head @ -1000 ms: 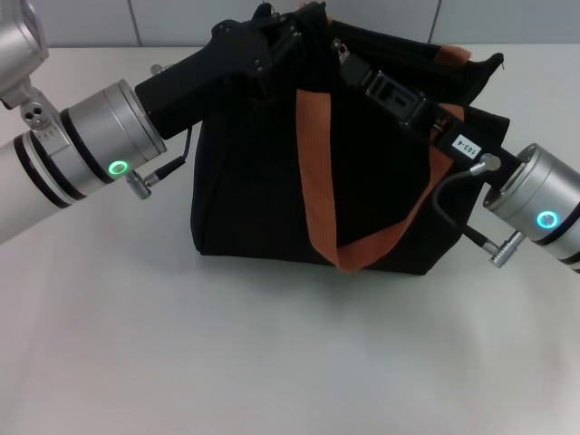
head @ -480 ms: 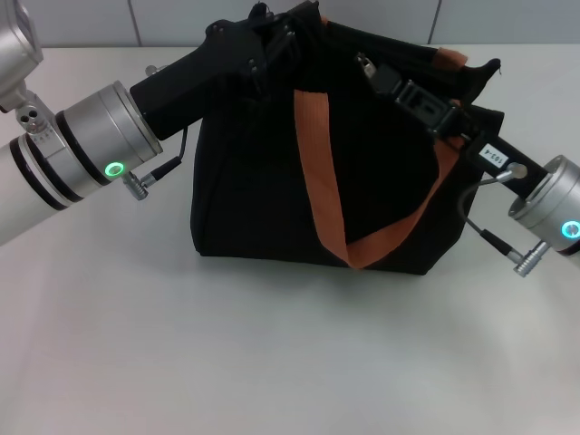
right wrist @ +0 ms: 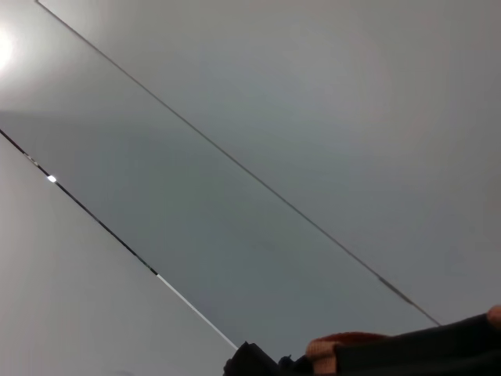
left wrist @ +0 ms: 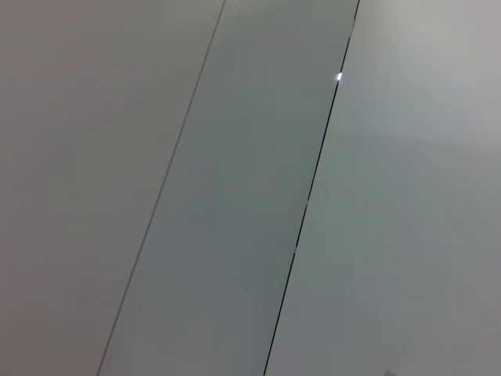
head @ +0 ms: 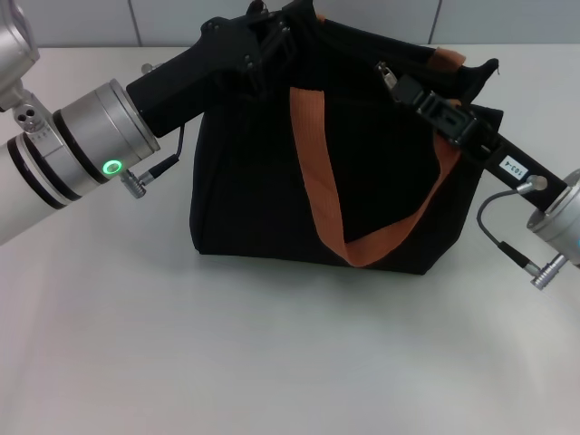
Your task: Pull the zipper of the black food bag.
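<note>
Zipper (head: 387,72) work at close quarters: we see the small silver pull tab at the tip of the right gripper (head: 397,82), near the middle of the bag's top edge. The fingertips sit right at the tab, dark against dark fabric, and we cannot tell whether they are clamped on it or merely touching.

Across the bag, the left gripper (head: 288,20) is buried in the top left corner of the black food bag (head: 263,181); its fingers are lost among the folds, so we cannot tell their state either.

The bag stands upright on the white table (head: 272,353), roughly centered before us. One orange-brown strap (head: 319,181) loops down the front face in a long U, running just under the right arm's black body. A second strap end (head: 449,58) shows at the rear right corner, just beyond the right gripper. The right arm lies diagonally over that corner and hides part of the top edge.

Behind the table we see a pale tiled wall (head: 381,20). The left wrist view shows only wall panels; the right wrist view shows the same wall with a sliver of black fabric (right wrist: 438,345) and orange strap at its edge.
</note>
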